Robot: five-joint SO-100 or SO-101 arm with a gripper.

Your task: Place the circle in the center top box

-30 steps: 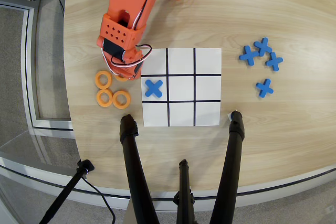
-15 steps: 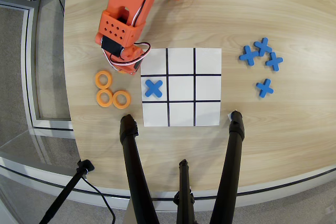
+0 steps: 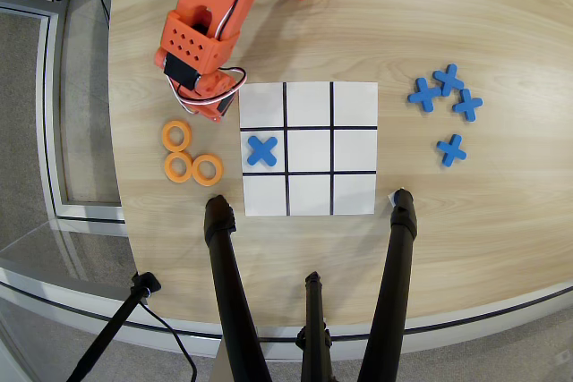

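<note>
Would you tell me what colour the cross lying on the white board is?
Blue; the cross shows clearly in the overhead view.

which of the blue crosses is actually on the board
The blue cross in the board's middle-row cell on the left of the overhead view. The other four crosses lie on the bare table right of the board.

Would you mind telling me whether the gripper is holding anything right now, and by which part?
It cannot be told: the gripper is hidden under the arm, beside three orange rings.
</note>
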